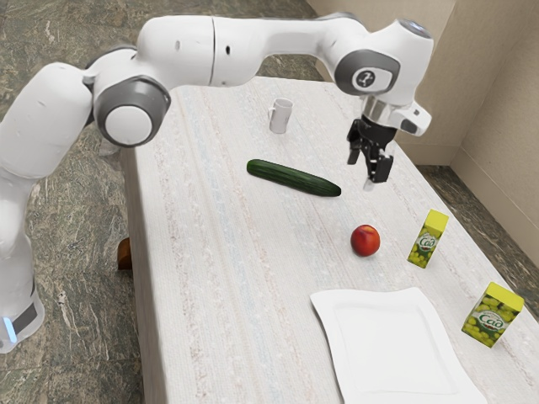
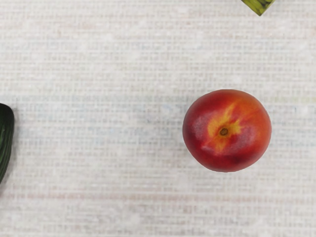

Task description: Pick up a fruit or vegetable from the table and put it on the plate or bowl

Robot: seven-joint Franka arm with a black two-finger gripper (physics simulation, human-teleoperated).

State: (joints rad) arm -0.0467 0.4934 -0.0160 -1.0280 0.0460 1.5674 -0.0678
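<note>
The arm reaches out over the table (image 1: 210, 286), wrist bent down. The gripper (image 1: 366, 170) hovers above the nectarine (image 1: 365, 240), fingers spread, holding nothing. One nectarine, sitting on the tabletop. One cucumber (image 1: 293, 178) near it, one white mug (image 1: 280, 115) well beyond. Two juice cartons: near carton (image 1: 428, 238) beside the nectarine, far carton (image 1: 492, 314) well apart. One square plate (image 1: 392, 349) close by.

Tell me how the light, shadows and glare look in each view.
Exterior view: soft, even light; the cucumber, the peach and the open claw cast only faint shadows on the table; the white plate shows no harsh glare. Wrist view: the peach is evenly lit, with a dull sheen and a pale shadow toward the cucumber.
</note>
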